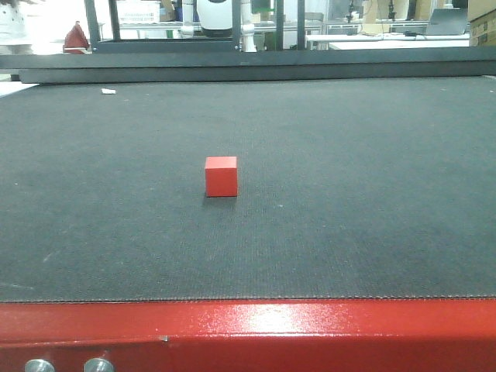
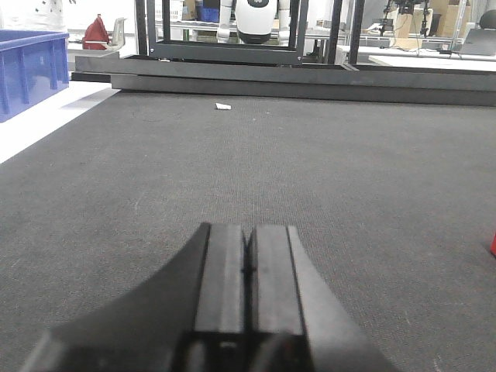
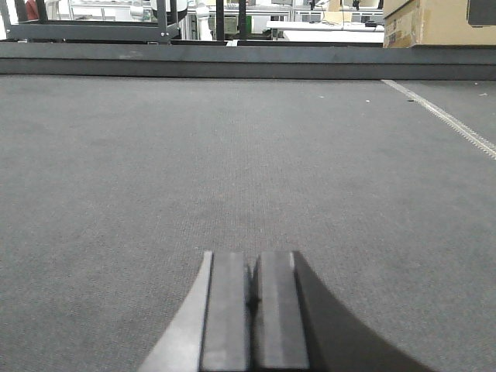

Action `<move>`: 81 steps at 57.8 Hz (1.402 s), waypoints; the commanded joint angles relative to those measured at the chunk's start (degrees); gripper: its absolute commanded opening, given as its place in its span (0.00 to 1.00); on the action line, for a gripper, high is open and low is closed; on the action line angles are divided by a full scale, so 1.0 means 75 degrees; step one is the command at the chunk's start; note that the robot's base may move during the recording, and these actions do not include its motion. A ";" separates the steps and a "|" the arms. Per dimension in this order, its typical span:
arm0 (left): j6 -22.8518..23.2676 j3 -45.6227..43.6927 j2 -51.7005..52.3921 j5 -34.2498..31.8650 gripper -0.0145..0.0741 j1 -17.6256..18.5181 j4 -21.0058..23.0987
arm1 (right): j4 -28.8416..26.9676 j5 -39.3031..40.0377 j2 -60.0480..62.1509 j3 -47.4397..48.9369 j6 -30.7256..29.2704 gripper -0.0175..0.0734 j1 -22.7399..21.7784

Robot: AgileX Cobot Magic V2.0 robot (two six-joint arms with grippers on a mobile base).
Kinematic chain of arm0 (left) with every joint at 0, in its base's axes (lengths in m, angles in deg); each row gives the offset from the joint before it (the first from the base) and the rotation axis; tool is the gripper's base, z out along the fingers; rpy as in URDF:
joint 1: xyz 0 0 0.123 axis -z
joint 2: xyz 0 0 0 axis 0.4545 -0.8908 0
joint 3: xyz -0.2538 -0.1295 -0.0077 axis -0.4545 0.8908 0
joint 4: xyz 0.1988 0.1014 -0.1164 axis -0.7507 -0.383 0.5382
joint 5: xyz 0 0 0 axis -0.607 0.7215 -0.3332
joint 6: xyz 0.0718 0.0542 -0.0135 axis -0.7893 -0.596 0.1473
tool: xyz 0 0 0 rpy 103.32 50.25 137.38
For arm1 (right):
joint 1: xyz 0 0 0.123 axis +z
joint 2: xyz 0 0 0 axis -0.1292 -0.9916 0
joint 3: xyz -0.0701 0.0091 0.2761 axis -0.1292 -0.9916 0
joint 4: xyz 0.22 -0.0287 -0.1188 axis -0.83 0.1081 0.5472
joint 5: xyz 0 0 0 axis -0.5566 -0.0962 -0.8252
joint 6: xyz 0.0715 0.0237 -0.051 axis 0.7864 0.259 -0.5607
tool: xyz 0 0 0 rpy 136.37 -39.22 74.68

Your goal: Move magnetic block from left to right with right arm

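The magnetic block (image 1: 221,176), a small plain red cube, rests on the dark mat (image 1: 349,194) near the middle of the front view. A sliver of the red block (image 2: 493,243) shows at the right edge of the left wrist view. My left gripper (image 2: 248,229) hovers low over the mat, shut, with nothing between its pads. My right gripper (image 3: 253,256) is also shut and empty above bare mat; the block is out of that view. Neither gripper appears in the front view.
A red metal edge (image 1: 248,333) runs along the near side of the mat. A dark rail (image 1: 248,66) bounds the far side. A small white scrap (image 2: 223,106) lies far left. A blue bin (image 2: 27,70) stands off the mat's left; a cardboard box (image 3: 438,22) at far right.
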 commanded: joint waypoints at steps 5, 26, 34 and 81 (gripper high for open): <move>0.0053 0.0063 0.0102 -0.0680 0.02 0.0007 0.0035 | 0.0026 0.0670 0.0148 0.0010 -0.0072 0.26 -0.0044; 0.0053 0.0063 0.0102 -0.0680 0.02 0.0007 0.0035 | 0.0026 0.0670 0.0148 0.0010 -0.0072 0.26 -0.0044; 0.0053 0.0063 0.0102 -0.0680 0.02 0.0007 0.0035 | 0.0026 0.0670 0.0148 0.0010 -0.0072 0.26 -0.0044; 0.0053 0.0063 0.0102 -0.0680 0.02 0.0007 0.0035 | 0.0178 0.0002 -0.0283 0.1975 -0.0072 0.26 -0.0044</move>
